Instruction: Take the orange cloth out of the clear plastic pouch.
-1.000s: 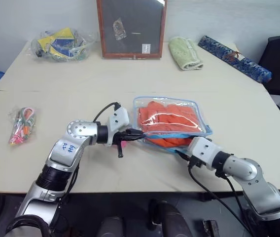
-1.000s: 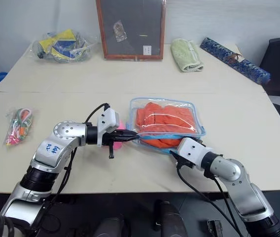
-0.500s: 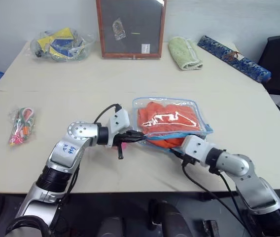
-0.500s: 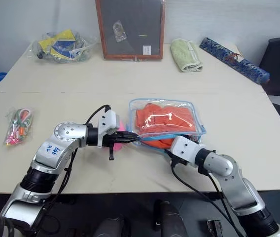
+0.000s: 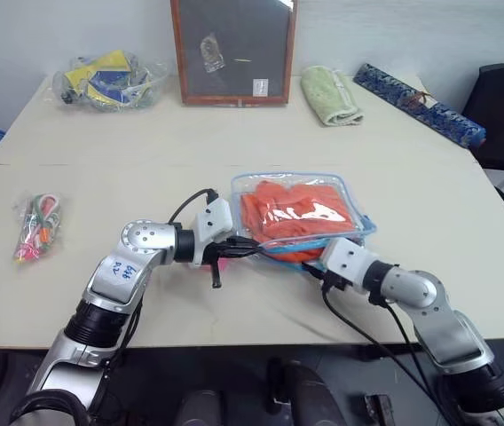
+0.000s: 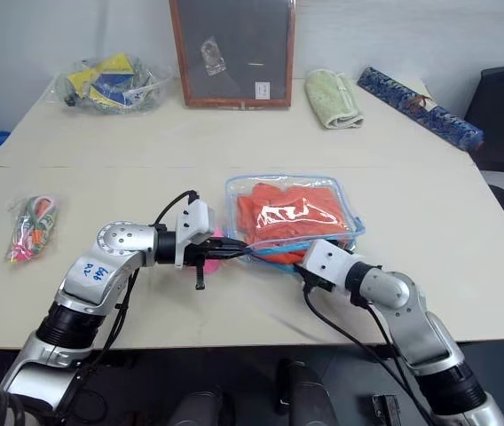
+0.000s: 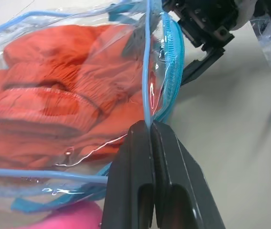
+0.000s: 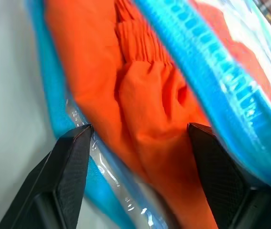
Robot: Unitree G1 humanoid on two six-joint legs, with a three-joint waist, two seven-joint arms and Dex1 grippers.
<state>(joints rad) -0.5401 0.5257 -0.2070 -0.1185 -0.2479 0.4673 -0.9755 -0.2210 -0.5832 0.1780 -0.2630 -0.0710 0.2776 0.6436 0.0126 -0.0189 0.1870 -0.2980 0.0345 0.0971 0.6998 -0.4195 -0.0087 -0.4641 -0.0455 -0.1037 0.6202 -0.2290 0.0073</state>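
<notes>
The clear pouch (image 5: pixel 301 213) lies flat near the front middle of the table (image 5: pixel 190 151), and the orange cloth (image 5: pixel 289 206) is still inside it, bunched in folds and filling nearly the whole pouch. The left claw (image 7: pixel 150 136) is pinched together on the pouch's blue edging at the near left corner, lifting that edge a little. The right claw (image 8: pixel 138 133) has its fingers spread apart at the pouch's open zipper mouth, orange cloth lying between them, though I cannot tell whether they touch it. The near edge of the pouch is hidden behind both claws, and the pink charm (image 5: pixel 223 258) is mostly covered. The pouch looks wider than it is deep, its open mouth facing the robot.
</notes>
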